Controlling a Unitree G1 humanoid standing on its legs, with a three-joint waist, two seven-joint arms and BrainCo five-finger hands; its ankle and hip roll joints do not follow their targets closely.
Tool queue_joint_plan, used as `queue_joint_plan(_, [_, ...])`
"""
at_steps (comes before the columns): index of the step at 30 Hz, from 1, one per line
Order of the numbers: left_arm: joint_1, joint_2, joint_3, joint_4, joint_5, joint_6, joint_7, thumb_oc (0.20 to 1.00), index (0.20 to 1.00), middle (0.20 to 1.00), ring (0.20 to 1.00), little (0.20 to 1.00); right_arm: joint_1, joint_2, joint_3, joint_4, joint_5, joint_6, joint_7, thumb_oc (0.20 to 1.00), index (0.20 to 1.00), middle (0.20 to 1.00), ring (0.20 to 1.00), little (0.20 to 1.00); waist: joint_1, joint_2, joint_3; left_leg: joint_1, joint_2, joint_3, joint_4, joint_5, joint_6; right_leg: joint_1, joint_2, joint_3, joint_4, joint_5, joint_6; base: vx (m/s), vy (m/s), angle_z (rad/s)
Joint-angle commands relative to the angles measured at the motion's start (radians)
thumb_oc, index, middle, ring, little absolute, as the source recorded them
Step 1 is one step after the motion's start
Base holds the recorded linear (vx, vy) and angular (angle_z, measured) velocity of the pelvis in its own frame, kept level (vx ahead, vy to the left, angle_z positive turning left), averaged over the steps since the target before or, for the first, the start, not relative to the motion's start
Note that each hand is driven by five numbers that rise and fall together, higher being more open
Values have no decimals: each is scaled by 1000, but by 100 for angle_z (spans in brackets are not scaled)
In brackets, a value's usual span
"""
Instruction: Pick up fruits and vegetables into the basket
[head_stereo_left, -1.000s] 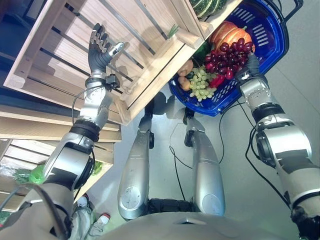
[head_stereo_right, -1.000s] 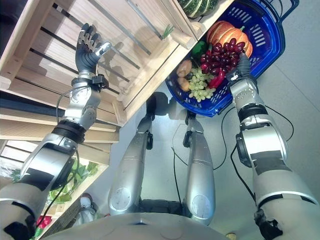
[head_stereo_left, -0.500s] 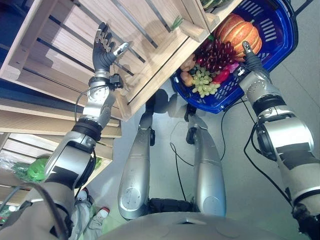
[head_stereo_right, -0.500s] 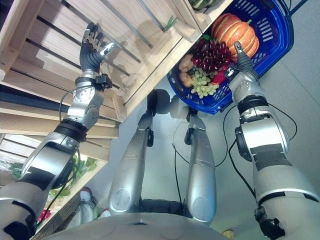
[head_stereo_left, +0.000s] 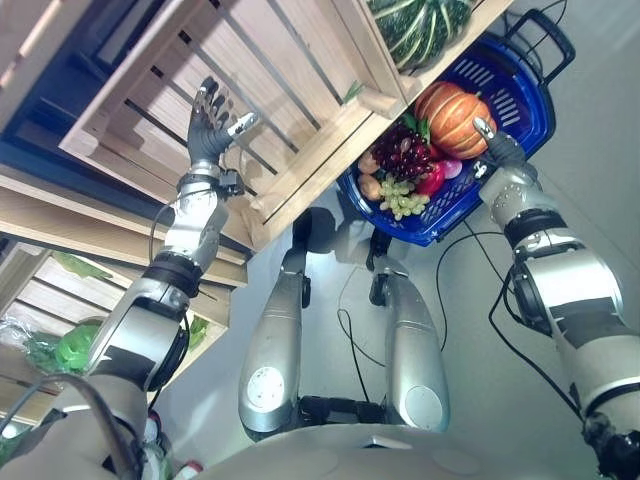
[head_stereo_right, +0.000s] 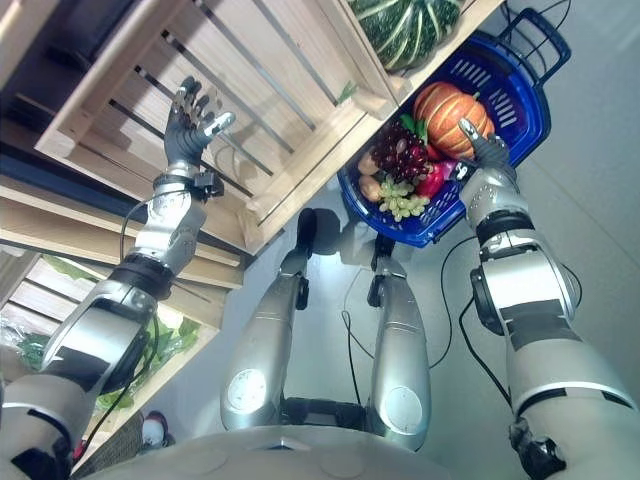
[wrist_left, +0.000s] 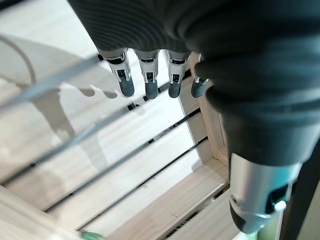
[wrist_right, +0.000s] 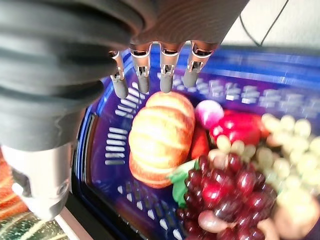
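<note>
A blue basket (head_stereo_left: 508, 80) sits on the floor beside the wooden shelves. It holds an orange pumpkin (head_stereo_left: 455, 110), red grapes (head_stereo_left: 400, 155), green grapes (head_stereo_left: 402, 197), something red (head_stereo_left: 432, 180) and a potato (head_stereo_left: 370, 188). My right hand (head_stereo_left: 492, 145) hovers over the basket next to the pumpkin (wrist_right: 157, 137), its fingers (wrist_right: 142, 75) straight and empty. Under them lies the pumpkin. My left hand (head_stereo_left: 208, 130) is raised inside a bare wooden crate (head_stereo_left: 290, 80), open, its fingers (wrist_left: 147, 75) straight above the slats.
A green striped squash (head_stereo_left: 415, 25) lies in the neighbouring crate, just above the basket. Lower shelves at the left carry leafy greens (head_stereo_left: 75, 345). Grey floor (head_stereo_left: 600, 170) stretches out to the right of the basket.
The camera has shifted. My right hand has drawn back from the red grapes to the pumpkin's side, with nothing in it. My left hand stays open in the crate.
</note>
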Motion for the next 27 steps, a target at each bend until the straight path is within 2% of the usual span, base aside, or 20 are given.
queue_joint_plan(1, [80, -1, 56, 17, 63, -5, -33, 1000, 1000, 1000, 1000, 1000, 131, -51, -12, -58, -68, -74, 17, 1000, 1000, 1000, 1000, 1000, -9, 17, -64, 105, -68, 3, 13, -117, 25, 151, 16, 6, -117, 20, 90, 32, -15, -6])
queue_joint_plan(3, [130, -3, 59, 29, 83, 0, -51, 1000, 1000, 1000, 1000, 1000, 192, -43, -20, -71, -98, -94, 22, 1000, 1000, 1000, 1000, 1000, -9, 12, -92, 139, -64, 3, -14, -116, 23, 192, 11, 3, -151, 27, 91, 40, -17, -3])
queue_joint_plan(5, [228, -7, 71, 55, 114, 16, -90, 1000, 1000, 1000, 1000, 1000, 308, -28, -28, -95, -144, -125, 30, 1000, 1000, 1000, 1000, 1000, -10, 2, -157, 205, -55, 7, -68, -110, 21, 273, 6, 5, -216, 41, 95, 53, -10, 3])
queue_joint_plan(6, [231, -7, 71, 54, 114, 16, -90, 1000, 1000, 1000, 1000, 1000, 311, -27, -29, -96, -145, -125, 29, 1000, 1000, 1000, 1000, 1000, -10, 2, -157, 209, -55, 7, -71, -110, 21, 276, 6, 5, -219, 42, 95, 98, -8, -2])
queue_joint_plan(7, [288, -15, 90, 82, 149, 22, -112, 1000, 1000, 1000, 1000, 1000, 385, -17, -41, -109, -189, -139, 34, 1000, 1000, 1000, 1000, 1000, -13, -4, -204, 252, -50, 11, -102, -108, 19, 330, 6, 11, -260, 48, 98, 108, -8, -2])
queue_joint_plan(9, [332, -22, 106, 103, 180, 30, -139, 1000, 1000, 1000, 1000, 1000, 453, -6, -50, -125, -227, -150, 39, 1000, 1000, 1000, 1000, 1000, -15, -10, -243, 285, -45, 17, -122, -108, 18, 367, 7, 13, -286, 52, 102, 106, -11, -1])
queue_joint_plan(10, [332, -22, 106, 103, 180, 30, -139, 1000, 1000, 1000, 1000, 1000, 453, -6, -50, -125, -227, -150, 39, 1000, 1000, 1000, 1000, 1000, -15, -10, -243, 285, -45, 17, -122, -108, 18, 367, 7, 13, -286, 52, 102, 167, 5, 8])
queue_joint_plan(11, [412, -36, 126, 139, 253, 51, -178, 1000, 1000, 1000, 1000, 1000, 576, 9, -63, -146, -324, -165, 44, 1000, 1000, 1000, 1000, 1000, -18, -13, -312, 332, -40, 23, -139, -114, 19, 416, 8, 21, -312, 54, 104, 178, 14, 11])
queue_joint_plan(14, [493, -57, 142, 203, 345, 71, -229, 1000, 1000, 1000, 1000, 1000, 694, 33, -88, -135, -367, -164, 74, 1000, 1000, 1000, 1000, 1000, -18, -16, -387, 382, -32, 29, -159, -122, 19, 463, 10, 23, -336, 54, 109, 181, 8, 12])
queue_joint_plan(15, [498, -59, 142, 209, 352, 70, -230, 1000, 1000, 1000, 1000, 1000, 701, 36, -89, -133, -372, -166, 74, 1000, 1000, 1000, 1000, 1000, -18, -16, -392, 387, -32, 29, -161, -122, 19, 467, 11, 23, -339, 54, 109, 170, 6, 8])
queue_joint_plan(17, [542, -70, 146, 280, 402, 95, -275, 1000, 1000, 1000, 1000, 1000, 761, 68, -92, -106, -406, -139, 93, 1000, 1000, 1000, 1000, 1000, -25, -18, -439, 422, -22, 39, -181, -126, 17, 498, 13, 27, -359, 54, 114, 129, 13, 3])
queue_joint_plan(21, [586, -87, 137, 398, 468, 93, -325, 1000, 1000, 1000, 1000, 1000, 830, 125, -91, -54, -455, -110, 110, 1000, 1000, 1000, 1000, 1000, -34, -20, -477, 454, -12, 46, -193, -140, 12, 531, 13, 28, -372, 43, 117, 68, 7, 3])
queue_joint_plan(27, [623, -122, 146, 497, 479, 95, -362, 1000, 1000, 1000, 1000, 1000, 892, 173, -99, 35, -492, -40, 186, 1000, 1000, 1000, 1000, 1000, -52, -17, -492, 483, -1, 62, -192, -160, 12, 554, 13, 36, -369, 22, 113, 20, 12, -8])
